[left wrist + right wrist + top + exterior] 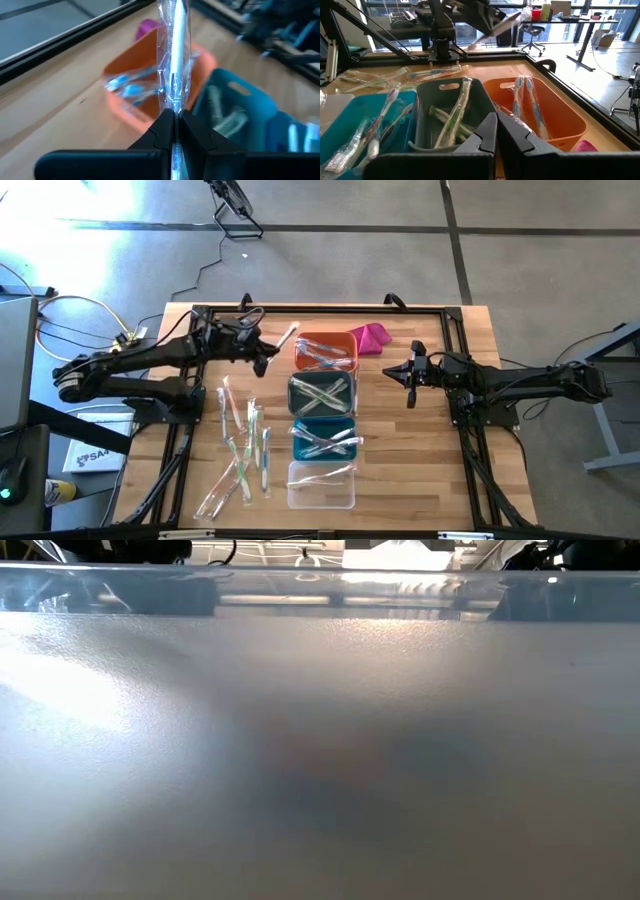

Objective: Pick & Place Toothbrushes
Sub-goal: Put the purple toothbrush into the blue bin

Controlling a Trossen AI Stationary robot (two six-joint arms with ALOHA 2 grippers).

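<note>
Left fingers (176, 131) clamped on a light, slippery wrapped toothbrush (175, 60) near its end; right fingers (496, 136) together, idle.

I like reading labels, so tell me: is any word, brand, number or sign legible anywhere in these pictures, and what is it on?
"SA4", cut off: on the white box on the floor left of the table; the rest of its print is too small to read.
Wrapped toothbrushes and bins: no print can be made out.
Low view: fogged, nothing legible.
Otherwise none.
</note>
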